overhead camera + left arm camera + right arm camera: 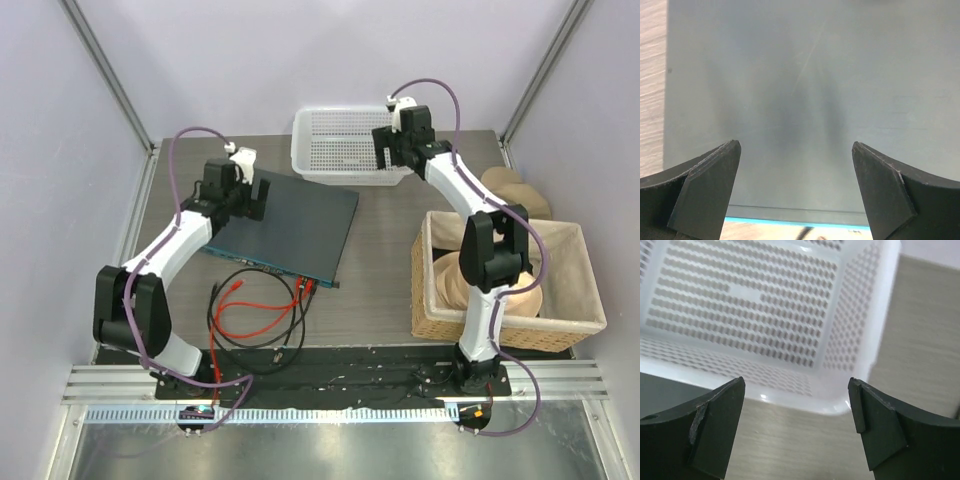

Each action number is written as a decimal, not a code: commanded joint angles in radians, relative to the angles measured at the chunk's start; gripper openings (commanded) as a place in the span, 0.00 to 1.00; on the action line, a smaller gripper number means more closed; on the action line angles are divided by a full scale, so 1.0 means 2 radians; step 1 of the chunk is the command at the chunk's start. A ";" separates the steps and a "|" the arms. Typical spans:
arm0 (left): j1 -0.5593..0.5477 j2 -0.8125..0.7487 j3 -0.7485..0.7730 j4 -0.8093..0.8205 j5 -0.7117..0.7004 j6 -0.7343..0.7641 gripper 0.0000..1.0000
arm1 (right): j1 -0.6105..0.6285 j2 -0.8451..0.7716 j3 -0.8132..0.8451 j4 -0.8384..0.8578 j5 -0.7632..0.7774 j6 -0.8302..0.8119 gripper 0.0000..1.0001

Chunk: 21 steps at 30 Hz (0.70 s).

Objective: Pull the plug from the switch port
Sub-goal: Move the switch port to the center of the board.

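Note:
The switch [290,222] is a flat dark slate-grey box lying at an angle left of centre. Its front edge faces the near side, and red plugs [306,284] sit in it near its right end. A red cable [255,305] and a black cable [240,338] coil on the table in front of it. My left gripper [257,195] is open and empty, low over the switch's far left part. In the left wrist view [795,146] the switch's top [805,90] fills the frame. My right gripper [386,150] is open and empty at the white basket's near right corner, also in the right wrist view [796,381].
A white perforated basket [345,145] stands behind the switch; its rim [790,397] lies just past my right fingers. A wicker basket [590,290] with tan items stands at the right, under my right arm. Cables trail to the near edge.

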 commanded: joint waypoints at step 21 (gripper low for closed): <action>0.005 0.011 0.147 -0.200 0.001 0.039 0.83 | -0.016 0.306 0.344 0.120 0.141 0.095 0.02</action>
